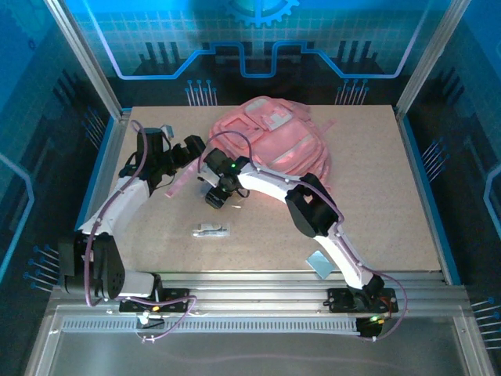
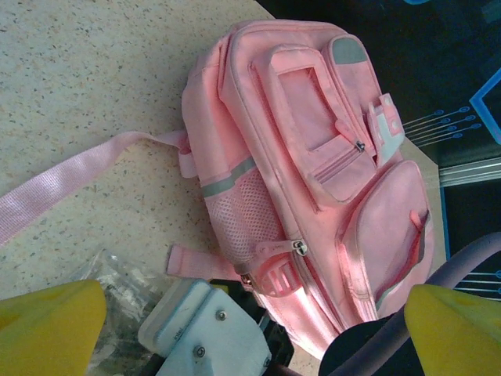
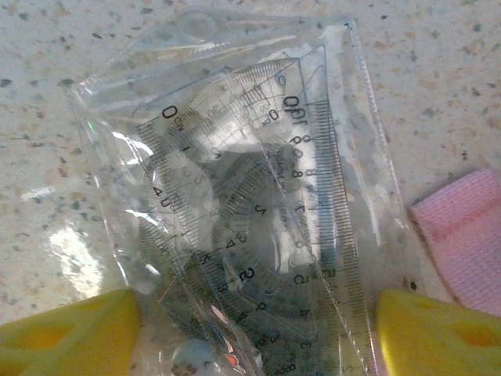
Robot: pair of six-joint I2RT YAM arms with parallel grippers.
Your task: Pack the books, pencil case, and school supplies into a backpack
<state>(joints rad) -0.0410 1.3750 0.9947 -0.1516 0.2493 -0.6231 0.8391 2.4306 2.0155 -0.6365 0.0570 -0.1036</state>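
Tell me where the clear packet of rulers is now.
In the right wrist view, the clear packet lies flat on the table between the right gripper's jaws, with a pink strap just to its right.

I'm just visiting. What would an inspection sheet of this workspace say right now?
Surface: beige speckled tabletop, flat.
Job's things: large pink fabric backpack lying at the back; clear plastic packet of rulers flat beside a pink strap; short white pen-like stick and pale blue flat rectangle toward the near edge.
Clutter: nothing seen.
End effectors: left end effector wide open, facing the backpack; right end effector open, yellow fingers either side of the packet.
Cables: lilac cables along both arms.
Surroundings: blue-lit patterned walls, metal frame.
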